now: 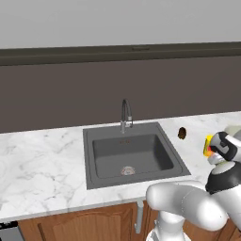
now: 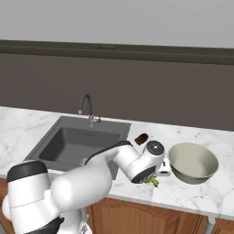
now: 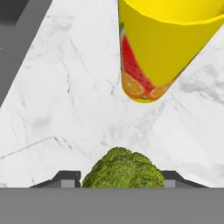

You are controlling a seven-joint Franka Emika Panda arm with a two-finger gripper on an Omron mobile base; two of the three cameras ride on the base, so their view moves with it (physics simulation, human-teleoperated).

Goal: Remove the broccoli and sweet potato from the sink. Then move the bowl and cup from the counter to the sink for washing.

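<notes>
White marble worktop (image 1: 42, 169) runs across the left base view under a dark brown wall, with wooden cabinet doors below it. Set into it is the sink (image 1: 133, 157), a dark grey basin with a round drain and a curved chrome faucet (image 1: 125, 115) at its back rim. Right of the basin, on the marble, lies the sweet potato (image 1: 182, 133), a small dark brown lump. Farther right, the yellow cup (image 1: 207, 145) peeks out from behind the arm's white wrist.

From the right base view the sink sits at left and the sweet potato rests near its far right corner. Well to the right stands the bowl (image 2: 193, 163), grey-green with a pale cream inside, upright on the marble. The arm reaches low over the front edge of the worktop between sink and bowl; a scrap of the broccoli (image 2: 152, 182) shows green beneath the hand, close to the marble.

Looking along the hand, the pincer (image 3: 118, 179) has its two dark fingertips (image 3: 65, 179) standing apart with the broccoli lodged between them, filling the gap; whether the tips actually press it I cannot tell. Ahead of it the cup stands on the marble, bright yellow with a watermelon slice and orange slices printed near its base. A dark strip of the sink crosses the upper left corner.
</notes>
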